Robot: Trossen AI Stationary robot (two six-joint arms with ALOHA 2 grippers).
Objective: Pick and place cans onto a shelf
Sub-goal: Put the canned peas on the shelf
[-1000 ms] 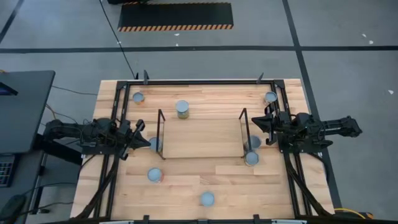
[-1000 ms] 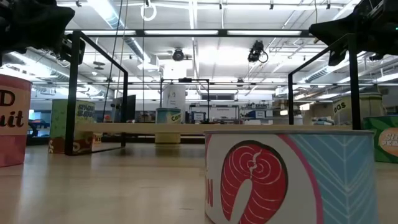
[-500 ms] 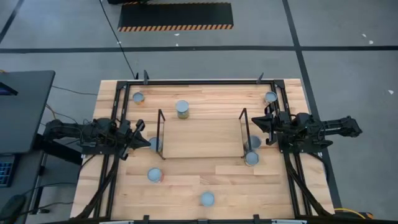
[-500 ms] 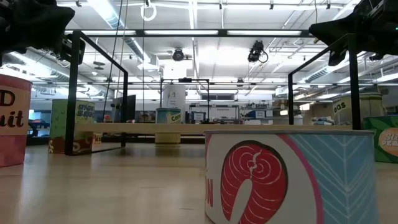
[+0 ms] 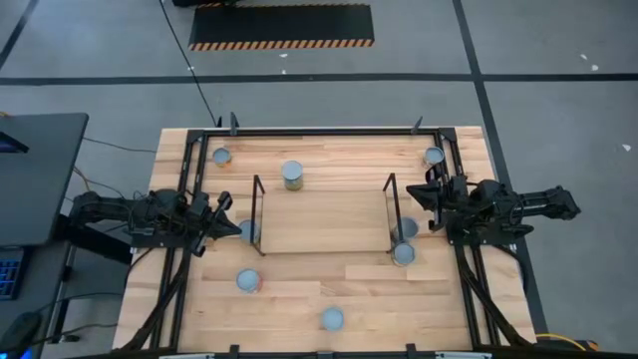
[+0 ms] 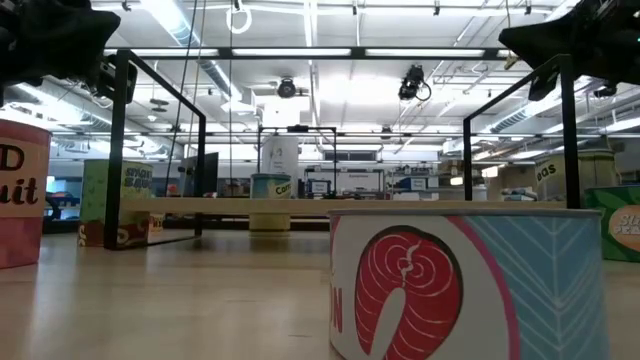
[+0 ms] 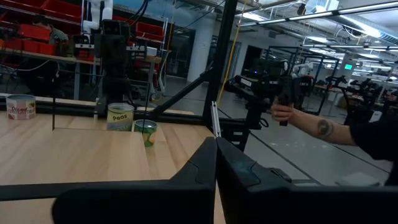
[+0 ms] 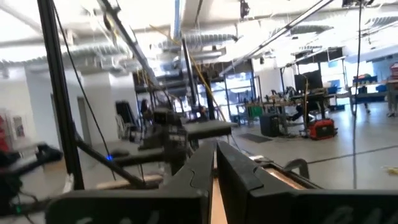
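Several cans with silvery tops stand on their bases on the wooden table (image 5: pixel 299 299), around the shelf (image 5: pixel 324 221), a low light-wood board with black wire ends. One can (image 5: pixel 292 176) is beyond the shelf's far edge. Another (image 5: pixel 248 230) is at its left end, and two (image 5: pixel 403 254) are at its right end. A salmon-label can (image 6: pixel 470 285) fills the low view's foreground. My left gripper (image 5: pixel 225 202) hangs shut and empty above the table's left side, left of the shelf. My right gripper (image 5: pixel 417 192) hangs shut and empty to the shelf's right.
A black metal frame (image 5: pixel 189 170) runs round the table's edges, with uprights close to both arms. Single cans stand at the far-left corner (image 5: pixel 220 157), the far-right corner (image 5: pixel 434 157), front left (image 5: pixel 248 282) and the near edge (image 5: pixel 332 319). A person's arm (image 7: pixel 311 121) shows beyond the table.
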